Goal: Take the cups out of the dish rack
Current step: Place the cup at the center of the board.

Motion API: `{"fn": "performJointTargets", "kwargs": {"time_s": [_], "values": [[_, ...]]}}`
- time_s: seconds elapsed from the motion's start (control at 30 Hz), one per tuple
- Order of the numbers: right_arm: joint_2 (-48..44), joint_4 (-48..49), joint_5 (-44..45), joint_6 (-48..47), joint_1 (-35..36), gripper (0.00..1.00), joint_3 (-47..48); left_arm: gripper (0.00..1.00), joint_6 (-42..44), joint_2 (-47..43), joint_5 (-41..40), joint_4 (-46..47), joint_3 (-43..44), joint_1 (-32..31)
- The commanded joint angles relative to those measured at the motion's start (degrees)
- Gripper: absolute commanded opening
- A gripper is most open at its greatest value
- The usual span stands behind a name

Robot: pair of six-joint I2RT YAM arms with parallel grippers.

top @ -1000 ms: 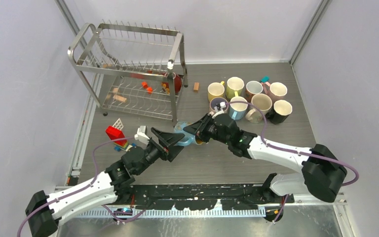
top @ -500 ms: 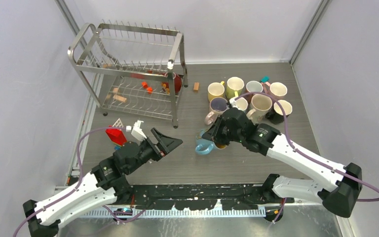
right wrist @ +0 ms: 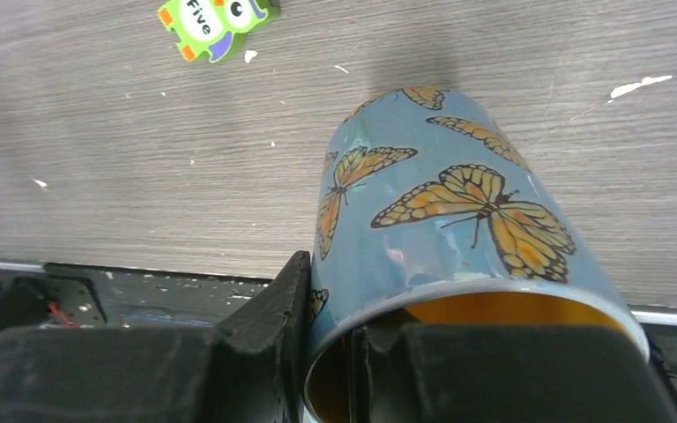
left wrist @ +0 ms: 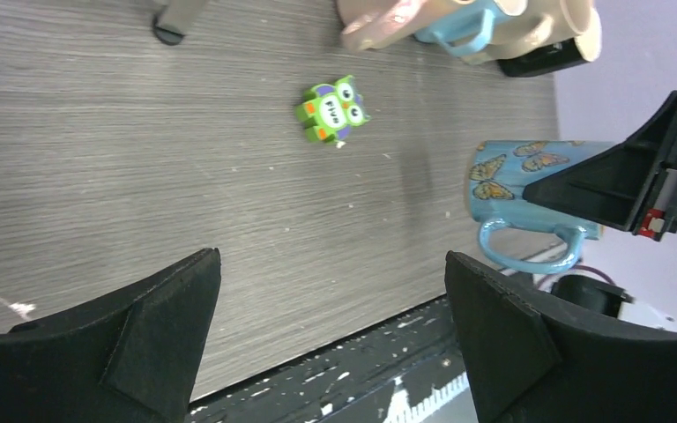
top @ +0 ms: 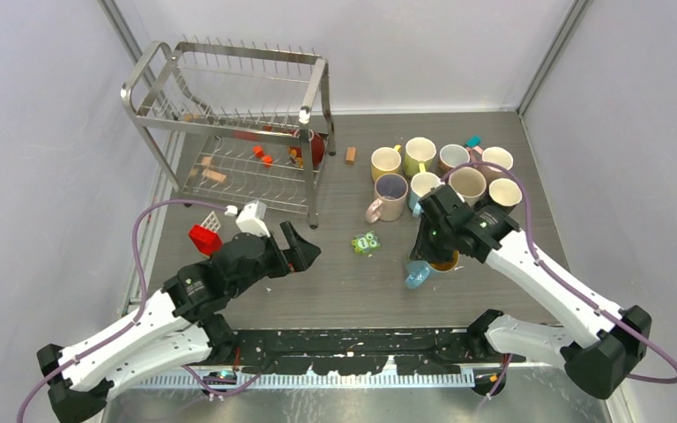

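Blue mug point(top: 416, 276) rightward in right pincer point(right wrist: 335, 339)

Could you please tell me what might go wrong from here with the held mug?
The right end effector pinches the butterfly mug by its rim wall alone, so the glossy mug could slip or swing. The set-down mugs stand tightly packed just beyond it, so adding this one might knock a neighbour.
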Motion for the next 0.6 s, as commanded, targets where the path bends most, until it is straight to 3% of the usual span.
{"fn": "performJointTargets", "kwargs": {"time_s": [0.0,0.2,0.57], "values": [[3.95,5.90,-1.43,-5.63,-0.72,0.01,3.35,1.00,3.71,0.59,-2.04,-2.26,2.07,1.89],[10.74,11.17,0.55,-6.97,-0.72,0.01,4.40,1.00,6.23,2.52,0.10,-5.10,3.63,6.24],[20.91,15.92,1.48,-8.68,-0.73,0.01,7.05,1.00,8.39,6.35,8.02,0.39,3.05,14.76]]}}
